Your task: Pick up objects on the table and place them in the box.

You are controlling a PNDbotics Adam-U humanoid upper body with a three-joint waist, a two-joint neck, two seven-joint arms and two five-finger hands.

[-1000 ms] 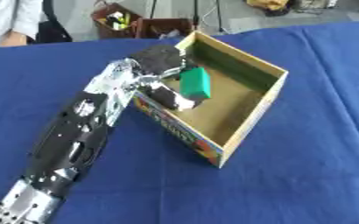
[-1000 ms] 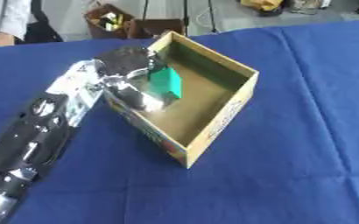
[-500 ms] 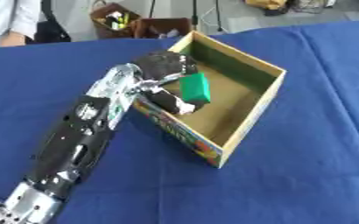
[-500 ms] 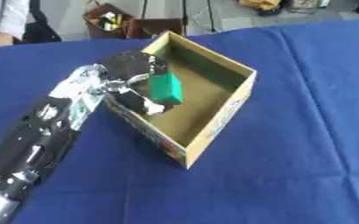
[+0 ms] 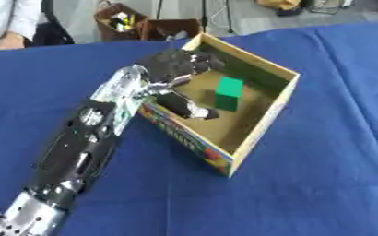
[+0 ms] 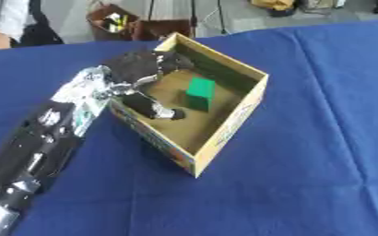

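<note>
A green block (image 5: 227,93) stands on the floor of the open cardboard box (image 5: 266,123), near its middle, with nothing touching it. My left hand (image 5: 173,65) hangs over the box's left rim, open, its fingers spread toward the far corner and its thumb (image 5: 186,106) reaching down inside the box, apart from the block. My left arm comes in from the lower left across the blue cloth. My right hand shows in neither view.
The blue tablecloth (image 5: 329,175) stretches wide to the right and front of the box. Beyond the table's far edge stand brown bins (image 5: 120,22) with small items. A person's sleeve and hand (image 5: 7,40) show at the far left corner.
The left hand has let go of the green block: it now stands alone on the box floor, and the fingers have opened and stayed over the box.
</note>
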